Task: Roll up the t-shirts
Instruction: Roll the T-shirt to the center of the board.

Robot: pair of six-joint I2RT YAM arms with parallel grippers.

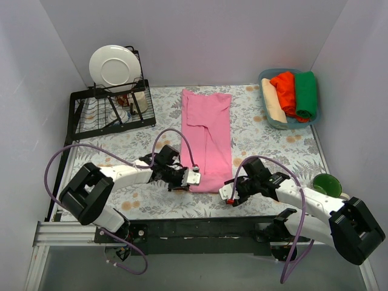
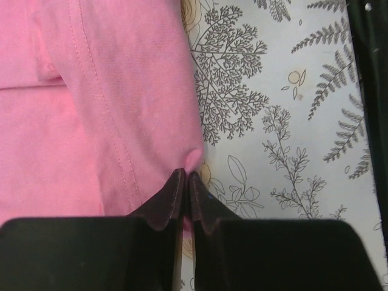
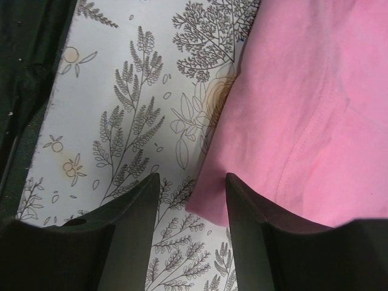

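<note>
STATUS
- Pink t-shirt (image 1: 208, 139): folded lengthwise into a narrow strip and laid flat at the centre of the tabletop (image 1: 276, 151), long axis running near to far. No roll started; near hem flat on the surface.
- Left gripper (image 2: 185, 176): at the near left corner of the strip. Jaws together, clamped on a small pinch of the pink hem.
- Right gripper (image 3: 193, 182): at the near right corner. Jaws apart, straddling the corner tip, not clamped on it.

DONE
- 3 rolled garments stored side by side in the basket (image 1: 265, 110) at far right: cream t-shirt (image 1: 272, 100), red-orange t-shirt (image 1: 285, 91), green t-shirt (image 1: 306, 94).
- 4th garment folded and positioned for rolling.

LEFT (judged, not observed)
- Close the right jaws on the near right corner to match the left grip.
- Lift the near hem with both arms, turn it over toward the far end, and continue until the whole strip is wound.
- Probably transfer the finished roll to the basket beside the other 3.

CAUTION
- With only 1 corner secured, expect a skewed first turn if rolling starts early.
</note>
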